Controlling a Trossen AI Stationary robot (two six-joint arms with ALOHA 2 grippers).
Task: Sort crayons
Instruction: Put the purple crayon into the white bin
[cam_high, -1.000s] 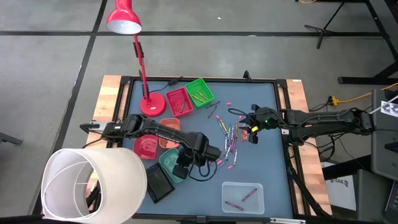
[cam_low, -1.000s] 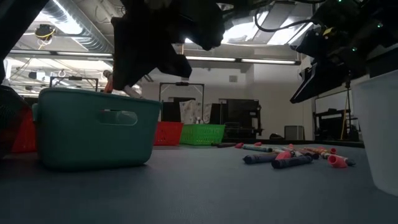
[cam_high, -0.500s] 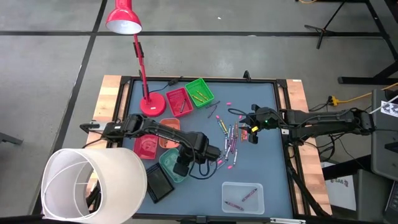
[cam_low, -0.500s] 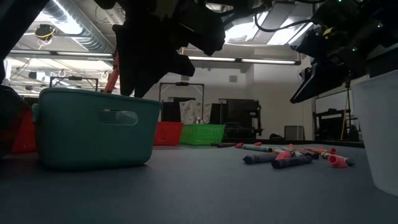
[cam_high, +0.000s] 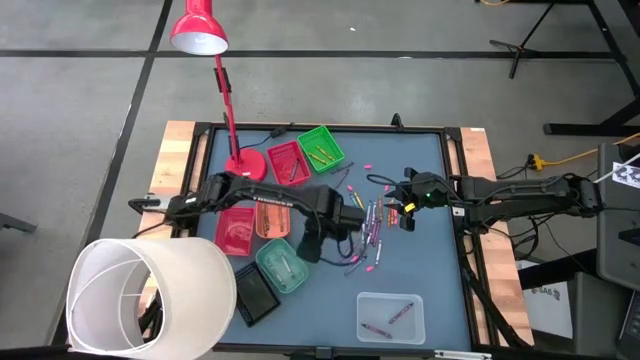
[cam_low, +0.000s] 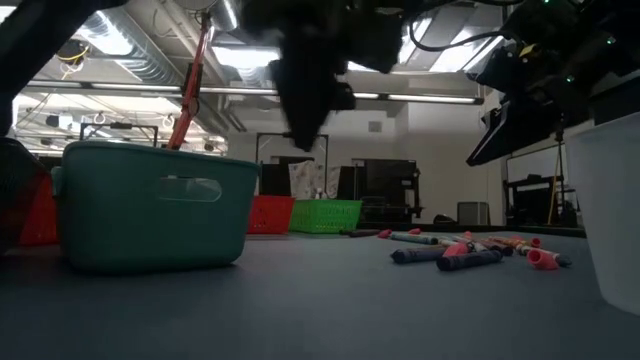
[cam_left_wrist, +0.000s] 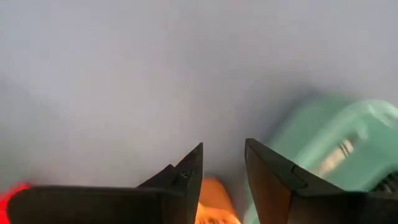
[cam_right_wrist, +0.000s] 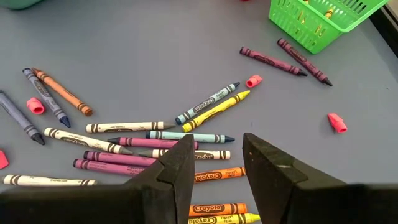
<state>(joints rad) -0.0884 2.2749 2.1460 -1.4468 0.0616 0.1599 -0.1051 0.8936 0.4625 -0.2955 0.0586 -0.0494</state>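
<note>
Several crayons (cam_high: 366, 226) lie loose in a pile right of the table's middle, also seen in the right wrist view as crayons (cam_right_wrist: 155, 135) of mixed colours. My left gripper (cam_high: 311, 246) hangs open and empty, pointing down, between the teal tray (cam_high: 283, 266) and the pile. The left wrist view shows its fingers apart (cam_left_wrist: 222, 168) above bare table, with the teal tray (cam_left_wrist: 336, 146) beside them. My right gripper (cam_right_wrist: 217, 158) stands open and empty just above the pile's right side (cam_high: 405, 212).
Red (cam_high: 288, 163) and green (cam_high: 320, 148) trays stand at the far edge by the red lamp's base (cam_high: 245, 168). An orange tray (cam_high: 272, 220) sits just beyond the teal one, with another red tray (cam_high: 235, 232) on its left. A clear tray (cam_high: 391, 316) with crayons is near right; pink bits (cam_right_wrist: 336, 122) lie scattered.
My left gripper has left its place over the teal tray. It has risen a little and gone toward the table's right and far side, toward the crayon pile. The right arm has kept still.
</note>
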